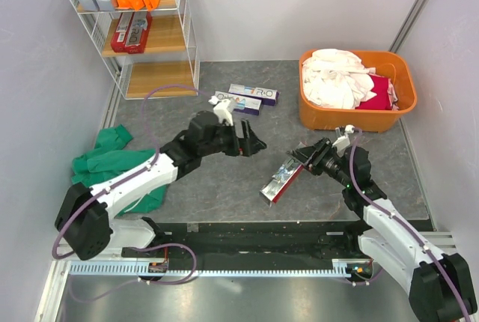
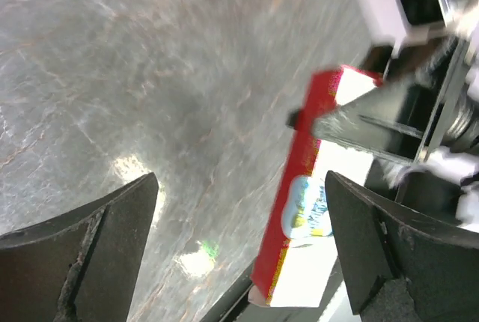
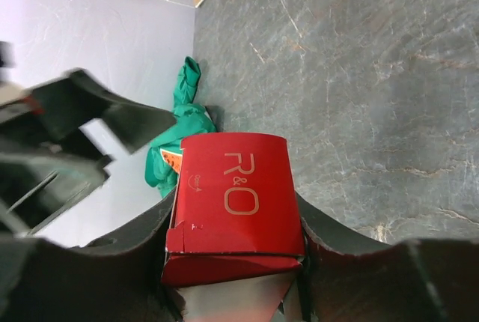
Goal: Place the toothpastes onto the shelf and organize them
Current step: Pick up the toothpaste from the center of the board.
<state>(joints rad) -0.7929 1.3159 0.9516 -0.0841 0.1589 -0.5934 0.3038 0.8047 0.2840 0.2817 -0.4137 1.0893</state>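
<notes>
Open surface (image 1: 217, 187) spreads left of the red carton (image 1: 278, 182); white cartons (image 1: 247, 99) lie near the shelf (image 1: 161, 79).

Red carton (image 3: 232, 210) lettered "R&O", clamped between the two dark fingers of the right gripper (image 3: 233, 208); green cloth (image 3: 183, 123) beyond, leftward; grey table (image 3: 359, 75) ahead.

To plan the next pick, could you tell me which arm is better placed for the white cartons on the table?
Left: the left claw is open, empty and close to the white cartons, while the right claw is shut on the red carton.
</notes>
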